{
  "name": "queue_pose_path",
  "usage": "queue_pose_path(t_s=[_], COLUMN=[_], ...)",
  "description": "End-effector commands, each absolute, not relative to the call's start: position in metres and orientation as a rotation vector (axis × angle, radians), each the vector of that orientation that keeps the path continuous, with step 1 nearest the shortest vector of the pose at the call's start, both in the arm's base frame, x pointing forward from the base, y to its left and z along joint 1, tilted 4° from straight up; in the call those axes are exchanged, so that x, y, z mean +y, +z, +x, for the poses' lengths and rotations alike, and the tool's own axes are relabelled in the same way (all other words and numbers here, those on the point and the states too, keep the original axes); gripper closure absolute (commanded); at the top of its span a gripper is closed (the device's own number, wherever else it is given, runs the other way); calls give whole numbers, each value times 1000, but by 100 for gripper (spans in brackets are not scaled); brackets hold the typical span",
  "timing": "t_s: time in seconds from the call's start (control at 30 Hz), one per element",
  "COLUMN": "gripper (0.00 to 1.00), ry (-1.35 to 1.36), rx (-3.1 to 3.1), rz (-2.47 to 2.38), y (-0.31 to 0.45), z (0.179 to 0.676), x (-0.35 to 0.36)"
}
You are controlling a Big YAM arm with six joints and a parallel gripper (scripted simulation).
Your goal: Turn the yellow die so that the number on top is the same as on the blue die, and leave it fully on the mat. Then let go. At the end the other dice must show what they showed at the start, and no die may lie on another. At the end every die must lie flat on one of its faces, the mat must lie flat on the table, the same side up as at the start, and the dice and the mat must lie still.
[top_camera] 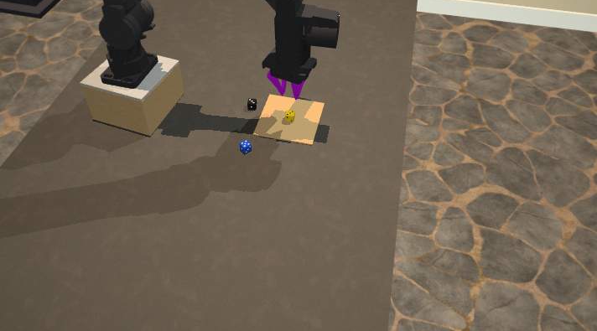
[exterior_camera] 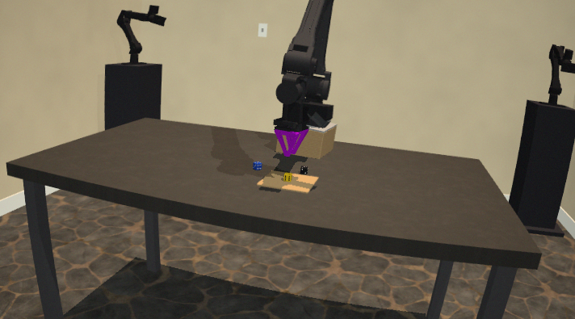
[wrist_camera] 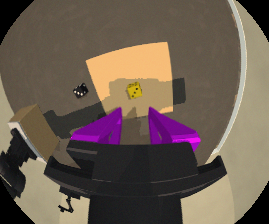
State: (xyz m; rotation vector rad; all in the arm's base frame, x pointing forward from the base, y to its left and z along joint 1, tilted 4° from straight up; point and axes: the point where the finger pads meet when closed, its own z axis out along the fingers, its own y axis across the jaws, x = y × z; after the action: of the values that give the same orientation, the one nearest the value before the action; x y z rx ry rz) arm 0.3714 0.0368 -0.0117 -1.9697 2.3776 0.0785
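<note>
The yellow die [top_camera: 289, 116] lies flat near the middle of the tan mat [top_camera: 303, 126], free of the fingers. It also shows in the exterior view [exterior_camera: 287, 177] and in the wrist view [wrist_camera: 134, 90]. My gripper [top_camera: 289, 92] hangs above the mat's far edge with its purple fingers pointing down; they stand partly apart with nothing between them. The gripper also shows in the wrist view [wrist_camera: 134, 129]. The blue die [top_camera: 245, 147] lies on the table in front of the mat's left corner. The pips on the dice are small.
A black die [top_camera: 251, 104] lies on the table just left of the mat's far corner. The arm's base stands on a wooden block [top_camera: 132, 93] to the left. The table's right edge is a little beyond the mat.
</note>
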Motion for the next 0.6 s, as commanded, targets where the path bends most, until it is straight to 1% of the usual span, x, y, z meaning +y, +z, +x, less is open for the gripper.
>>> queue_pose_path(t_s=[0.0,0.3,0.4,0.57], gripper=[66,66,66,66], ry=[78,76,47,80], rx=[2369,2369,2353,2372], rz=[-1966,-1963,-1943,-1964], y=[-17,-30,-20,-40], z=[374,375,380,373], x=[38,41,40,42])
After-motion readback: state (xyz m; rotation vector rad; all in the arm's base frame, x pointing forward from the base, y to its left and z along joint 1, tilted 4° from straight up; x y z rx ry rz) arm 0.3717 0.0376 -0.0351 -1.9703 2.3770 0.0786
